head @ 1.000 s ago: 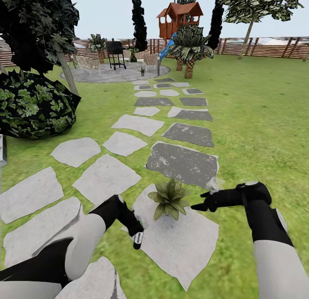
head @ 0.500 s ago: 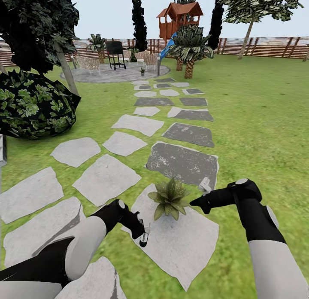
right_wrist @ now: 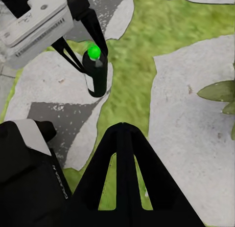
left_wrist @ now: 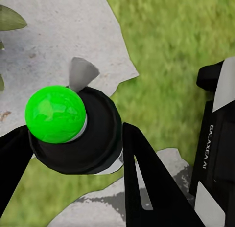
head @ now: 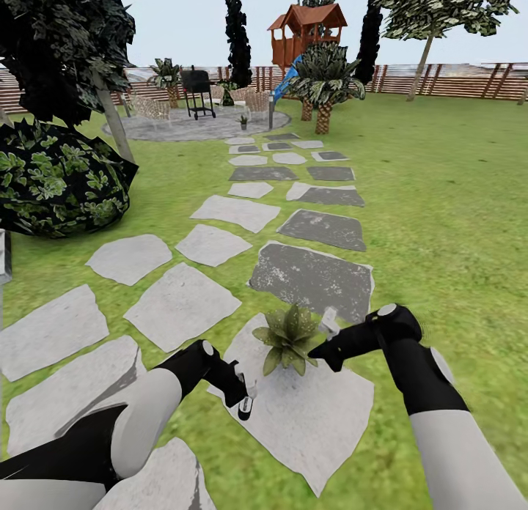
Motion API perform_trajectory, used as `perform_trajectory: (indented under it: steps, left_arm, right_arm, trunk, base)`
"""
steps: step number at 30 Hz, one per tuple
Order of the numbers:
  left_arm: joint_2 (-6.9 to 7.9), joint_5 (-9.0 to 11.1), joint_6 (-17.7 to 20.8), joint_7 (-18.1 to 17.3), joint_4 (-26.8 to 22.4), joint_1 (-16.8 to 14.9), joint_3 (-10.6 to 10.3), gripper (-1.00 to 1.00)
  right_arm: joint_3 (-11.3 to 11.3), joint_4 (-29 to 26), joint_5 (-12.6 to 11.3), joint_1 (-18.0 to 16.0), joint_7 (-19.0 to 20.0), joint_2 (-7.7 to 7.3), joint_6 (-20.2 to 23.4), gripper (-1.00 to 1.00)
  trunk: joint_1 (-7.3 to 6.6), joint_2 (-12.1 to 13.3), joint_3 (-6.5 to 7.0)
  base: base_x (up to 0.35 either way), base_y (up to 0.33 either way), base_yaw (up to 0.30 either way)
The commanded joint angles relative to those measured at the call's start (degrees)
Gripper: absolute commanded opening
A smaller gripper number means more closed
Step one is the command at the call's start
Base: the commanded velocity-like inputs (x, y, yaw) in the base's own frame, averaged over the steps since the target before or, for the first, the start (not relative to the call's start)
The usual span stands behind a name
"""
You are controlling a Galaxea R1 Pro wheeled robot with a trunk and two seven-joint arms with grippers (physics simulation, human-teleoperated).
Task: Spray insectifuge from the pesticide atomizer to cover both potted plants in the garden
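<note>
Black pesticide atomizer (left_wrist: 73, 131) sits clamped between your left gripper (head: 246, 401)'s fingers — its bright green end shows in the right wrist view too, low over the pale stepping stone (head: 315, 422). Just beyond it, a potted plant (head: 288, 339) stands on that stone. Your right gripper (head: 321, 357) reaches the rosette's edge; I cannot tell how its jaws stand. Lawn (head: 440, 202) lies all around.

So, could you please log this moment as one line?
left end effector: holding pesticide atomizer | right end effector: shut, near potted plant
</note>
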Motion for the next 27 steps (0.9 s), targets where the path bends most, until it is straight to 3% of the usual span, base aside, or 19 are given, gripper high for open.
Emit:
perform_trajectory:
  steps: [1,7,10,13,19,27]
  left_arm:
    - [-0.04,-0.44,0.1,-0.32,-0.08,-0.02,0.51,-1.0]
    - [-0.04,-0.53,0.19,-0.08,-0.03,-0.02,0.45,-1.0]
    - [-0.04,-0.47,-0.16,1.76,0.04,-0.02,0.44,-1.0]
    - [-0.04,-0.45,-5.45,2.15,1.67,-0.02,0.5,-1.0]
    - [-0.04,-0.37,-10.76,2.17,5.39,-0.02,0.51,-1.0]
    - [-0.04,-0.34,-12.88,2.18,7.14,-0.02,0.56,-1.0]
  right_arm:
    - [0.23,-0.06,0.37,-0.04,0.42,0.45,0.6,-1.0]
    - [0.58,-0.04,0.34,-0.06,0.4,2.78,0.6,-1.0]
    - [0.59,-0.06,0.35,-0.06,0.46,2.88,0.6,-1.0]
    - [0.59,-0.05,0.34,-0.06,0.69,2.86,0.6,-1.0]
    - [0.58,-0.07,0.34,-0.06,0.83,2.78,0.6,-1.0]
    - [0.55,-0.06,0.34,-0.07,0.63,2.84,0.6,-1.0]
  trunk:
    - [0.0,-0.03,-0.05]
    - [0.0,-0.03,-0.05]
    - [0.0,-0.03,-0.05]
    - [0.0,-0.03,-0.05]
    - [0.0,-0.03,-0.05]
    - [0.0,-0.03,-0.05]
  base:
    - [0.0,0.0,0.0]
    - [0.0,0.0,0.0]
    - [0.0,0.0,0.0]
    - [0.0,0.0,0.0]
    - [0.0,0.0,0.0]
    - [0.0,0.0,0.0]
